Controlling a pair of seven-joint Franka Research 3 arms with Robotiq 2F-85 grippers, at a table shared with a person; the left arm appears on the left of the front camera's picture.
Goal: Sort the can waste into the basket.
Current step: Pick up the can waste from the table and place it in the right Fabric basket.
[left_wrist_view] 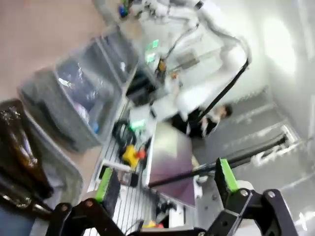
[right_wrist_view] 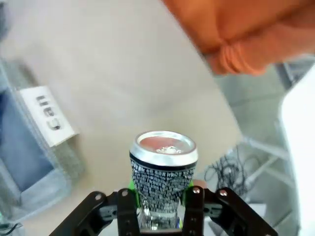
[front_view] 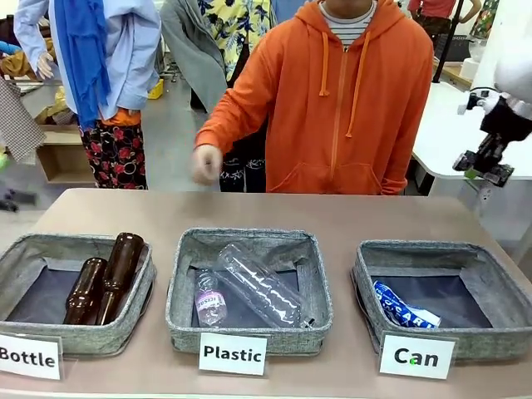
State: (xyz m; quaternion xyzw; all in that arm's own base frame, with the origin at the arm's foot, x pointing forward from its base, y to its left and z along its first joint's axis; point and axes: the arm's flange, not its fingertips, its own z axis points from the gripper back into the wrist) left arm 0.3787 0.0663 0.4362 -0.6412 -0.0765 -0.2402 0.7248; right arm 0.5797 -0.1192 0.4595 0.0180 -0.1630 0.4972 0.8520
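Observation:
A dark can with a silver top stands between the fingers of my right gripper, which is shut on its lower body. In the front view that right gripper hangs high at the right, above and beyond the table's right end. The grey basket with the "Can" sign sits at the table's right and holds a dented blue and white can. In the right wrist view the basket and its sign lie to the left. My left gripper is open with nothing between its green pads.
A person in an orange hoodie stands at the far side, one hand over the table's far edge. The "Plastic" basket holds clear bottles and the "Bottle" basket holds brown bottles. Bare table lies behind the baskets.

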